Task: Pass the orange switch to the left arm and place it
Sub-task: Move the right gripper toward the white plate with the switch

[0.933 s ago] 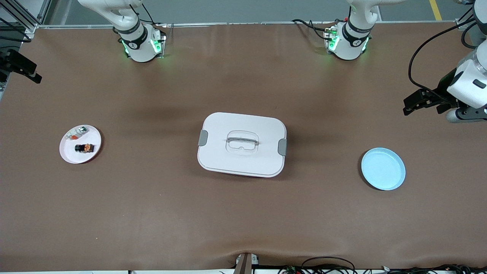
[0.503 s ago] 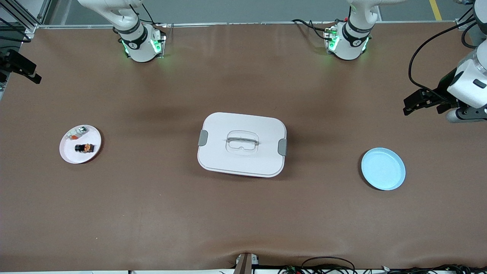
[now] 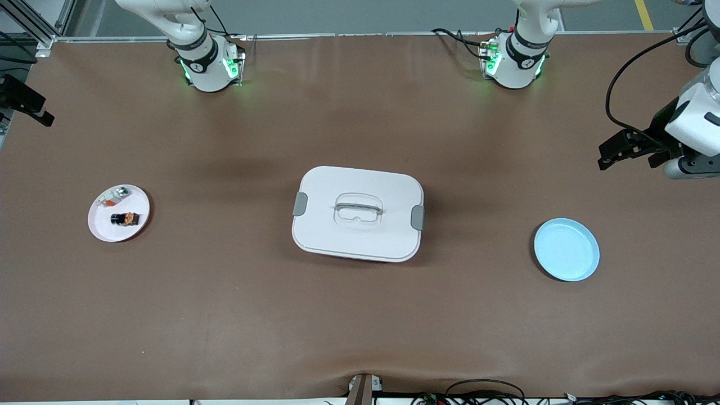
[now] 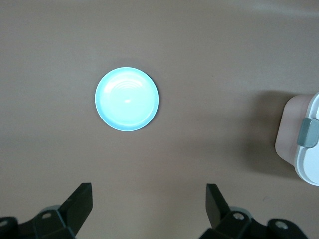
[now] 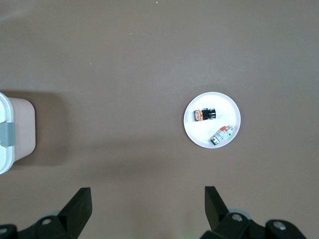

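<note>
On the pink plate (image 3: pixel 104 226) lies the orange switch (image 3: pixel 125 218), at nine o'clock from the box (image 3: pixel 358 213); both grippers, left gripper (image 4: pixel 149 205) and right gripper (image 5: pixel 148 205), hang high, fingers spread

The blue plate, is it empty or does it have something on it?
Empty. The blue plate shows only its bare inside in the front view and the left wrist view.

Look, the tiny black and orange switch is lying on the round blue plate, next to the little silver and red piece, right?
Not quite. The tiny black and orange switch lies on the round pink plate, beside the little silver and red piece, toward the right arm's end of the table. The round blue plate holds nothing. The front view shows both plates.
</note>
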Robot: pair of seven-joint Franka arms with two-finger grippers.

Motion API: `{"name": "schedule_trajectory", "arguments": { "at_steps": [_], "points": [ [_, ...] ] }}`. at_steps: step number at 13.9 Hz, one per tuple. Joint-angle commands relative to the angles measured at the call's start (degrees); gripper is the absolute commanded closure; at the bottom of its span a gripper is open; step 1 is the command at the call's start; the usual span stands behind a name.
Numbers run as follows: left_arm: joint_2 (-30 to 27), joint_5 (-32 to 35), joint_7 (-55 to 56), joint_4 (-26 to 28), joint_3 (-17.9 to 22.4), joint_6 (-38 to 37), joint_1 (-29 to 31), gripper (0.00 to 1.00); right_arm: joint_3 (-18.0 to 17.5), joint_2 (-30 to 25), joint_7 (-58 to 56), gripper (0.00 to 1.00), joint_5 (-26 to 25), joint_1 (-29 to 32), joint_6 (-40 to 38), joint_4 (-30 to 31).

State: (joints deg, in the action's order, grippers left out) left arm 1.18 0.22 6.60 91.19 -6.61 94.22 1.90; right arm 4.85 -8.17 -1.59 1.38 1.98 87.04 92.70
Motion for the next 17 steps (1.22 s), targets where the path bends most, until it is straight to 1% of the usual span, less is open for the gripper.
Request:
{"name": "schedule_trajectory", "arguments": {
  "at_steps": [1,3,7,11,14,15,17],
  "points": [
    [0.0,-1.0,-0.3,-1.7,-0.5,-1.5,0.2,0.00,-0.4,-0.2,-1.1,0.00,0.9,0.8,-0.3,-0.1],
    [0.0,-1.1,-0.3,-1.6,-0.5,-1.6,0.2,0.00,-0.4,0.0,-5.0,0.00,0.4,1.0,-0.5,-0.2],
    [-0.1,-1.1,-0.3,-1.9,-1.1,-2.9,0.0,0.00,-0.4,1.0,-11.6,0.00,0.5,3.6,-1.4,-0.2],
    [-0.2,-1.0,-0.2,-2.2,-3.8,-4.9,0.0,0.00,-0.4,2.0,-12.1,0.00,0.4,3.7,-1.4,0.0],
    [-0.2,-0.7,-0.1,-2.2,-4.3,-4.9,0.0,0.00,-0.4,3.3,-12.0,0.00,0.2,4.1,-0.6,1.4],
    [-0.2,-0.7,-0.1,-2.2,-4.3,-4.9,0.0,0.00,-0.4,3.9,-11.8,0.00,0.2,4.9,-0.3,2.5],
    [-0.2,-0.6,-0.1,-2.2,-4.3,-4.9,0.0,0.00,-0.4,3.5,-11.7,0.00,0.3,6.6,5.1,8.8]
  ]
}}
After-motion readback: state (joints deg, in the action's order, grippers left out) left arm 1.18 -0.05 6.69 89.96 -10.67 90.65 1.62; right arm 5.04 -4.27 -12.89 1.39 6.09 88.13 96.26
